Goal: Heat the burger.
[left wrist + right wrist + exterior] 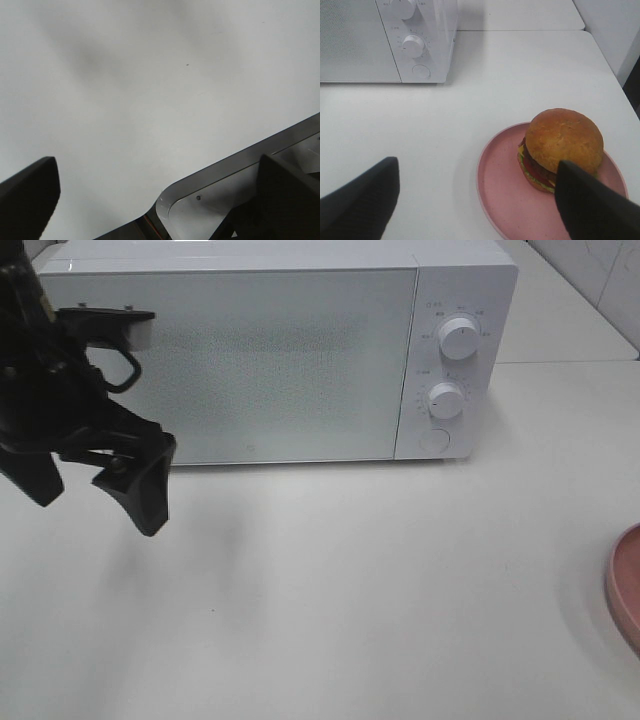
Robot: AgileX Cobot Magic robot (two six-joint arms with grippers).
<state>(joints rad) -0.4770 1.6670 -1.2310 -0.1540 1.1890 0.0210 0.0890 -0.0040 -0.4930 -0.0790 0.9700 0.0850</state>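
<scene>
White table (350, 590) holds shut microwave (270, 350); burger (562, 147) on pink plate (500, 190).

Microwave (270, 355) at back of worktop (350, 590), door shut, my view. Its dials (458, 338) at right end. Plate (500, 185) right of microwave, nearer front. Burger (562, 147) on plate. Left claw (120, 390) before microwave's left end.

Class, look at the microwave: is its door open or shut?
Shut. The microwave door sits flush with the front beside the knobs, and the burger is outside, on the pink plate.
</scene>
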